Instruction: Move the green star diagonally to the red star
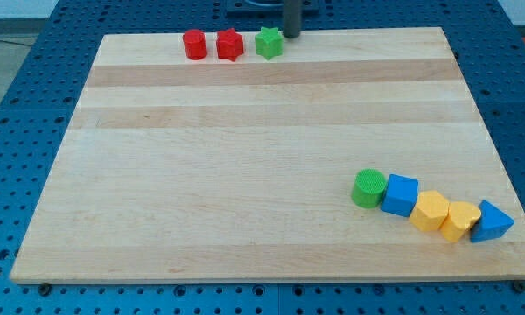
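The green star (268, 43) lies near the view's top edge of the wooden board (245, 175). The red star (230, 45) is just to its left, a small gap between them. A red cylinder (194, 45) sits left of the red star. The three form a row. My tip (291, 35) is at the view's top, just right of and slightly above the green star, very close to it or touching it.
At the view's lower right a curved row holds a green cylinder (368, 188), a blue cube (400, 194), a yellow block (430, 211), a yellow heart-like block (460, 220) and a blue triangle (492, 222). A blue pegboard (35, 131) surrounds the board.
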{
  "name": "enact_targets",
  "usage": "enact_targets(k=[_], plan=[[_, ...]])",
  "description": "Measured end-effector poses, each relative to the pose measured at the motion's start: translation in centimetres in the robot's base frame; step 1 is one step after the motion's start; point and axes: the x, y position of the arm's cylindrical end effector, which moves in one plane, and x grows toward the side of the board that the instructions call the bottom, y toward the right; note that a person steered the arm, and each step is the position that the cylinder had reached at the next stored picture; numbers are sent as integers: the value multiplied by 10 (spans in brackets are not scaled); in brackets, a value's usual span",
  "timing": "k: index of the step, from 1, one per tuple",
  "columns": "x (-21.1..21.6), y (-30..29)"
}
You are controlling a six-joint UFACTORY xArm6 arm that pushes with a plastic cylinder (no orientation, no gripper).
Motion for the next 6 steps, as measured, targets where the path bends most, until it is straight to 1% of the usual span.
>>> enact_targets(k=[2, 3, 4, 5, 6], plan=[[7, -12], [15, -44], [38, -70], [81, -50], [102, -17]])
